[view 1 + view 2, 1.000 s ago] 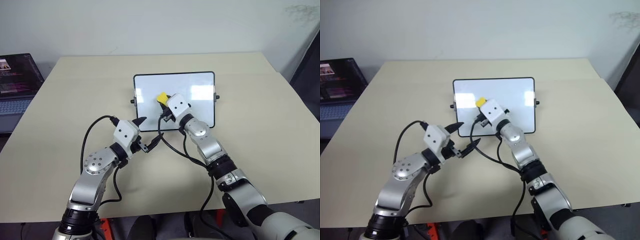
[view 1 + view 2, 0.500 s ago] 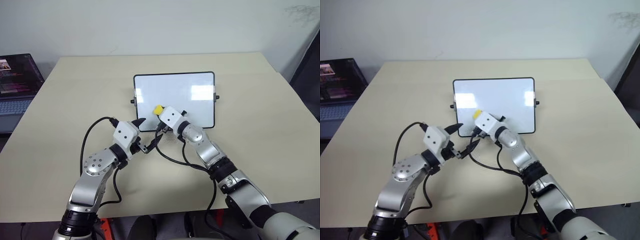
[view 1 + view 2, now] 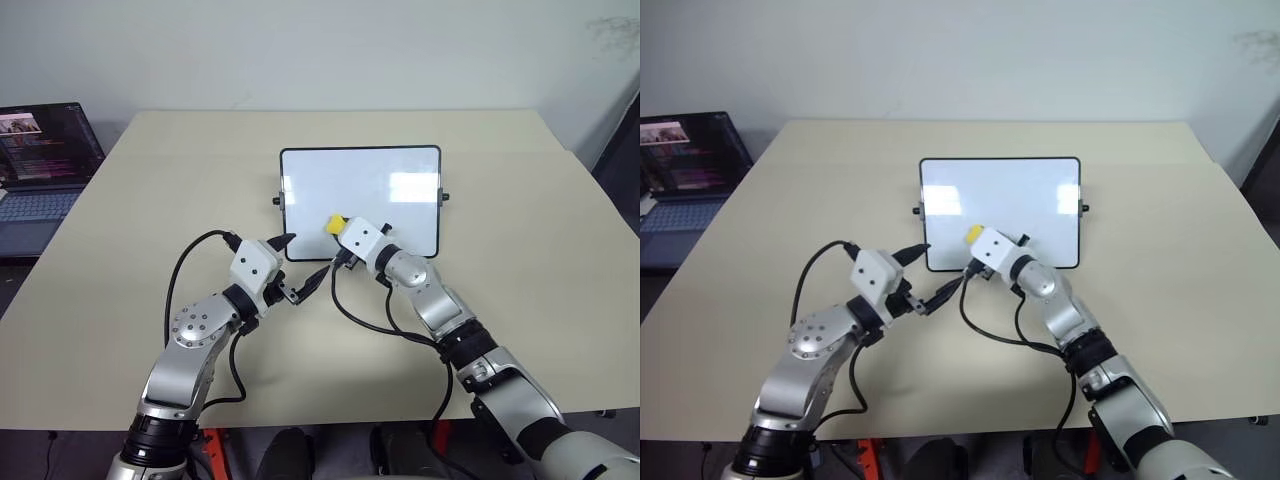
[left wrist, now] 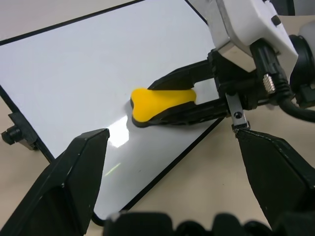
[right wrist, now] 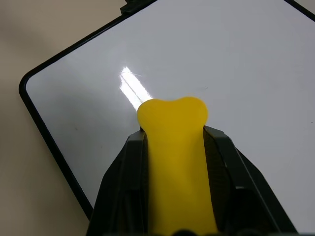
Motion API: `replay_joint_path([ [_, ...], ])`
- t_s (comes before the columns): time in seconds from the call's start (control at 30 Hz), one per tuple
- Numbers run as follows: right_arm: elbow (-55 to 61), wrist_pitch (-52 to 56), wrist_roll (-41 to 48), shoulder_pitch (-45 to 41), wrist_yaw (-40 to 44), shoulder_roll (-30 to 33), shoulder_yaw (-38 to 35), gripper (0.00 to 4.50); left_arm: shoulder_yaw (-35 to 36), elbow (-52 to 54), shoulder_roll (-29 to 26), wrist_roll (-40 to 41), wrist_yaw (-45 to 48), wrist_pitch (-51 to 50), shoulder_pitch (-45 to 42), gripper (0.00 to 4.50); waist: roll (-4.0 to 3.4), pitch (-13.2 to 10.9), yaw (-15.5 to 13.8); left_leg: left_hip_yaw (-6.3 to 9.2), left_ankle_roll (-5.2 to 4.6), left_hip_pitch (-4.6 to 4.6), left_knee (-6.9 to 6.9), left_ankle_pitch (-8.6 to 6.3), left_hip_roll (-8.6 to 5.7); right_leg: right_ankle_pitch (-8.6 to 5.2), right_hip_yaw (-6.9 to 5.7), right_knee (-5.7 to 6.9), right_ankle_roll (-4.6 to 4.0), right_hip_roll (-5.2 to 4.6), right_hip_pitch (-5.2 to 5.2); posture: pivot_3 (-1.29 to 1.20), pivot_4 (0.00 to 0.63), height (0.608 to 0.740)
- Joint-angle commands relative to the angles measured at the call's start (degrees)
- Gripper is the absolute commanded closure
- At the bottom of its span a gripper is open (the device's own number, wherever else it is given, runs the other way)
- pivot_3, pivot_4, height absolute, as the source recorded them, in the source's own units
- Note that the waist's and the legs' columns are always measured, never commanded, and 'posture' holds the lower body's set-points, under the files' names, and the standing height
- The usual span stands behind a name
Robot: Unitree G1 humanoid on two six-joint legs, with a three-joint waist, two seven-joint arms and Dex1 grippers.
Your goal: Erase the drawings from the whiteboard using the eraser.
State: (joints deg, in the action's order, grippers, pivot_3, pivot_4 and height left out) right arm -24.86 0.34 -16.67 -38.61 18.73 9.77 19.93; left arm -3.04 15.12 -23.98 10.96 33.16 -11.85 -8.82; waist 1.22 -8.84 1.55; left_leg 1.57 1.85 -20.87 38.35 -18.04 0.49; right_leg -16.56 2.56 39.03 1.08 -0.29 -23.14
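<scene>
We see the right end effector (image 3: 338, 233) clamped on the small yellow eraser with dark underside (image 4: 162, 101), resting low on the glossy white black-framed whiteboard (image 3: 400, 165) lying on the beige tabletop (image 3: 560, 250); no drawings are visible, so erasing seems nearly finished, while the left end effector (image 3: 300, 268) waits spread wide.

Laptop (image 3: 45, 160) cut by frame edge

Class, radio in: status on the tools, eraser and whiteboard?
Right tool shut on eraser, low on whiteboard. Left tool open, beside board. No marks visible. Nothing in the way.
</scene>
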Motion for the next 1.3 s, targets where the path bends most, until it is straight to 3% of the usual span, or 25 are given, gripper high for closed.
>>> replay_joint_path([
  [0.03,-0.4,2.4,0.0,2.3,0.5,3.8,-2.8,3.26,0.0,0.3,0.4,-0.1,0.1,1.7,-1.2,0.0,0.02,0.0,-0.1,0.02,0.0,0.0,0.03,0.0,-0.01,0.0,-0.01,0.0,0.0,0.0,0.02,0.0,0.15,0.74],
  [0.3,2.3,2.1,0.5,5.9,2.9,10.5,-4.6,3.26,0.1,-1.0,0.6,-0.2,0.4,2.5,-2.0,0.0,0.01,0.0,0.0,0.25,-0.02,0.13,0.36,-0.01,-0.03,0.03,-0.18,0.0,0.04,0.0,0.44,0.0,0.15,0.74],
  [0.43,2.7,2.2,0.8,6.3,3.5,11.6,-5.0,3.26,0.1,-1.5,0.5,-0.2,0.5,2.8,-2.4,0.0,0.01,0.0,0.0,0.32,-0.03,0.64,0.42,-0.01,-0.07,0.05,-0.19,-0.08,0.08,0.0,1.02,0.0,0.15,0.74],
  [0.7,3.5,2.2,1.2,6.8,4.0,12.8,-5.7,3.26,0.1,-1.4,0.4,-0.2,0.4,2.8,-2.4,0.0,0.01,0.0,0.0,0.33,-0.04,0.72,0.42,0.0,-0.08,0.05,-0.17,-0.06,0.08,0.03,1.07,0.0,0.15,0.74],
  [0.93,17.5,8.6,5.5,10.2,4.4,10.3,-9.2,3.26,0.5,-0.7,0.0,-0.1,0.4,2.4,-2.0,0.0,-0.04,-0.1,0.1,0.41,-0.04,0.52,0.41,0.0,-0.07,0.06,-0.2,-0.07,0.09,0.03,0.91,0.0,0.15,0.74],
  [1.3,37.0,27.6,14.3,12.0,2.5,4.2,-17.2,3.26,0.6,-0.3,-0.6,0.3,0.9,1.9,-2.1,0.0,-0.12,-0.2,0.1,0.48,-0.03,-0.17,0.33,-0.01,-0.05,0.04,-0.25,-0.15,0.09,0.03,0.26,0.0,0.15,0.74],
])
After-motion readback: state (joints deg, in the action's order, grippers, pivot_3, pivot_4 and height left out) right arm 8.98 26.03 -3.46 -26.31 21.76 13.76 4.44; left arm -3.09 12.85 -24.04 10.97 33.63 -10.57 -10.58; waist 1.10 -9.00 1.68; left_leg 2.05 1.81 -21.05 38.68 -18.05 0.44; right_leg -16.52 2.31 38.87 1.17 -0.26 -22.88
